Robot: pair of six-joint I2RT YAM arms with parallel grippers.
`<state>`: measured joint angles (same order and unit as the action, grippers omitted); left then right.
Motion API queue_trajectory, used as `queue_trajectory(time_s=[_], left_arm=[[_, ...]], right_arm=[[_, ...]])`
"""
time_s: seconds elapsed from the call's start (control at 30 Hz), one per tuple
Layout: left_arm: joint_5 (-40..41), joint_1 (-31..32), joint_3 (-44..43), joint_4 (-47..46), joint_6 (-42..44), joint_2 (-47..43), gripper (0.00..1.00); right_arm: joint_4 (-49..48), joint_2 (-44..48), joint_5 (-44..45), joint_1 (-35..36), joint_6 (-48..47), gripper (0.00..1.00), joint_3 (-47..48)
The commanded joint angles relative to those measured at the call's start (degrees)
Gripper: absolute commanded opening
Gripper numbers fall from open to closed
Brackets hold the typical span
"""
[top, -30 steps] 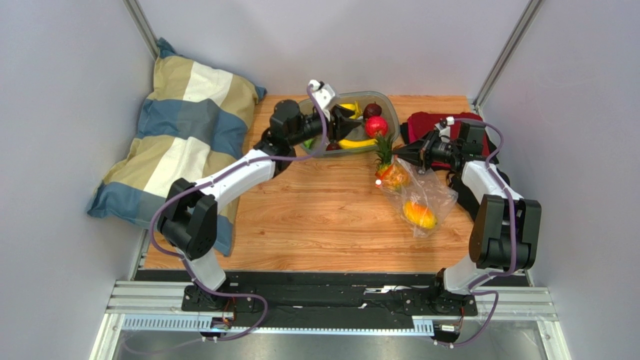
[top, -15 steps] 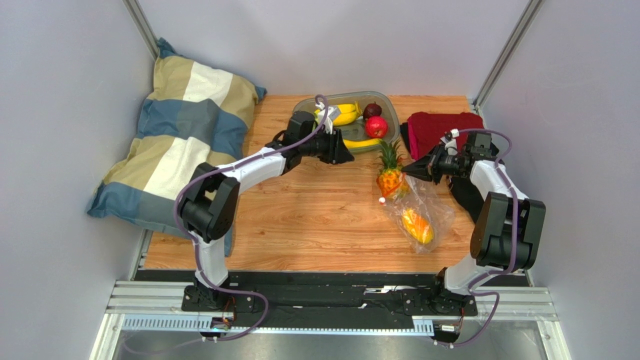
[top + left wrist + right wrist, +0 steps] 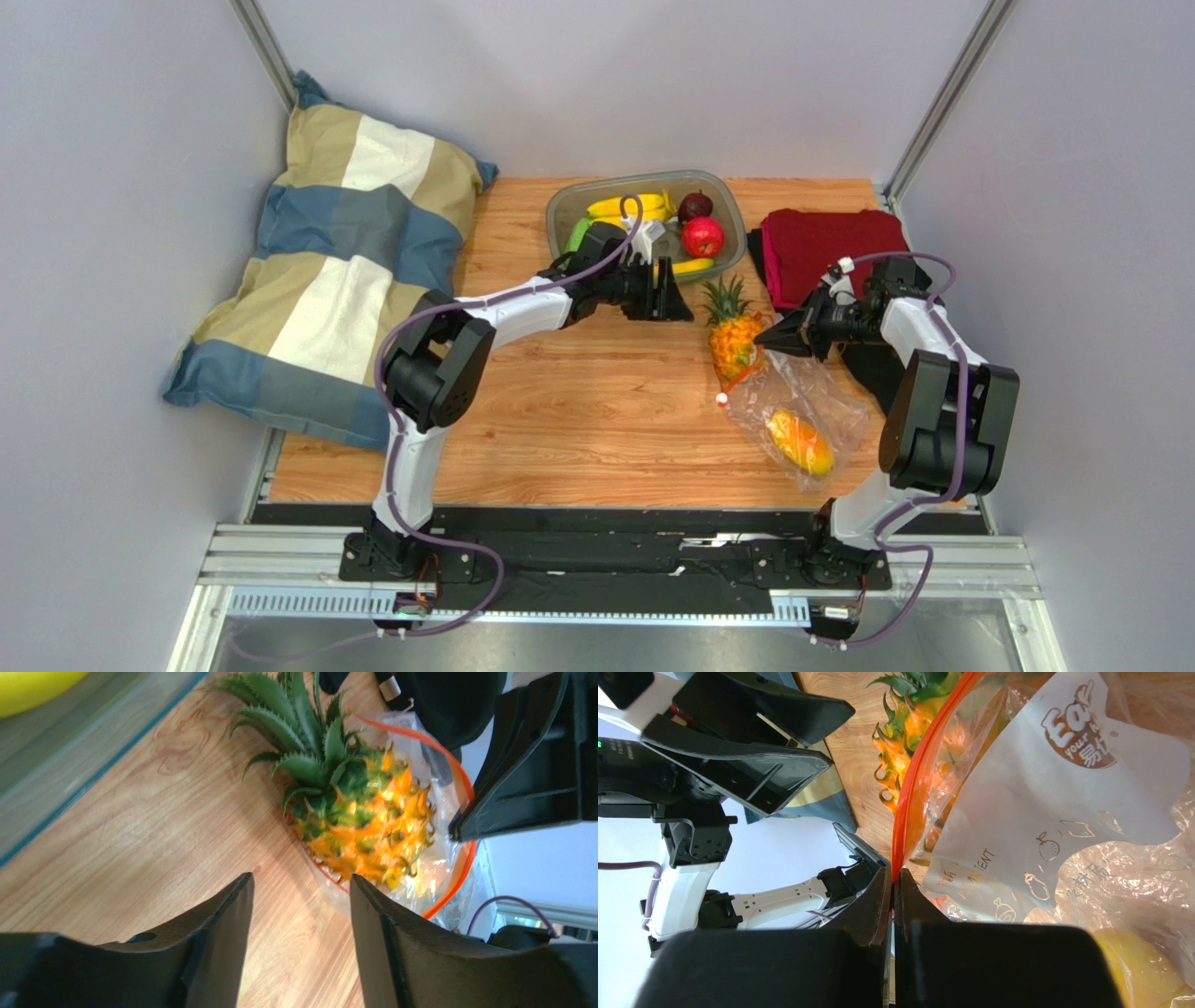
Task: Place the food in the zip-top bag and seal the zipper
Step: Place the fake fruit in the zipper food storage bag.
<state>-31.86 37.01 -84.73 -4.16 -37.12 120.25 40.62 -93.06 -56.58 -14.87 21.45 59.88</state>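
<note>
Left gripper (image 3: pixel 300 882): released and empty, hovering just short of the pineapple.
Right gripper (image 3: pixel 893 875): clenched on the zipper (image 3: pixel 910 812), holding up one lip of the zip-top bag (image 3: pixel 814 406).
Pineapple (image 3: pixel 365 826): straight ahead of the left gripper and just beside the right one. Its body appears to lie in the bag's mouth, and the leafy crown sticks out over the tabletop (image 3: pixel 589 406).
Mango (image 3: pixel 800 438): deep in the bag, beyond the right gripper's pinch, toward the closed end.
Food left: bananas (image 3: pixel 631 207), a red fruit (image 3: pixel 703 237) and a purple fruit (image 3: pixel 696 206) sit in the tray (image 3: pixel 716 179) behind the left gripper.
Risk, bag sliding: only one lip is pinned, so a push on the pineapple can drag the loose film along the tabletop instead of seating the fruit.
Risk, lost lip: the pinch is on a thin strip. A shove from the left may pull it free, and then the mouth collapses.
Risk, blocked seal: if the crown stays across the zipper, the strip cannot close over it.
Risk, collision: the two grippers stand near each other with only the pineapple between them, so a straight advance by the left one could strike the right one.
Risk, rolling: the round fruits may roll away from the mouth if set down short of it.
</note>
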Motion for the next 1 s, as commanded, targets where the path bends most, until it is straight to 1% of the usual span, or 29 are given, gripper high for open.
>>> queue_trajectory(time_s=[0.0,0.07,0.1,0.13,0.23,0.3,0.37,0.43,0.5,0.67,0.83,0.97], left_arm=[[-0.3,0.3,-7.4,-0.3,-5.2,3.4,0.74],[-1.6,0.7,-9.4,-1.5,-6.7,5.3,0.84],[-2.2,1.5,-10.0,-2.2,-7.1,6.0,0.97],[-1.8,1.9,-10.6,-1.9,-7.0,6.6,0.99],[-0.9,3.1,-13.2,-0.9,-8.0,8.6,0.99],[1.0,3.7,-16.2,2.7,-7.5,10.1,0.99],[0.7,4.4,-18.3,3.7,-8.3,11.6,0.99],[1.8,4.9,-19.2,4.0,-8.9,12.6,0.99],[3.4,5.6,-21.0,7.3,-9.1,13.5,0.99],[5.2,6.8,-23.2,10.5,-11.5,15.8,0.99],[5.8,6.8,-23.9,10.9,-16.2,17.7,0.99],[5.8,6.8,-24.2,8.0,-19.5,18.7,0.99]], right_arm=[[0.4,-0.8,-0.2,-0.2,-1.3,0.0,2.3],[0.3,-0.7,-0.3,-0.1,-1.2,0.0,2.3],[0.2,-0.5,-0.3,-0.1,-1.2,0.0,2.3],[0.2,-0.5,-0.2,-0.1,-1.2,0.0,2.2],[0.0,-0.5,-0.6,-0.1,-1.1,0.0,2.1],[-0.1,-0.5,-0.6,-0.1,-1.1,0.0,2.0],[-0.1,-0.5,-0.6,0.0,-1.2,0.0,1.8],[-0.1,-0.5,-0.8,0.1,-1.2,0.0,1.6],[0.1,-0.3,-0.8,0.3,-1.2,0.0,1.5],[0.2,0.1,-0.9,0.9,-1.6,0.0,1.0],[0.3,0.2,-0.9,1.9,-1.8,0.0,0.8],[0.4,0.4,-0.4,2.6,-2.1,0.0,0.5]])
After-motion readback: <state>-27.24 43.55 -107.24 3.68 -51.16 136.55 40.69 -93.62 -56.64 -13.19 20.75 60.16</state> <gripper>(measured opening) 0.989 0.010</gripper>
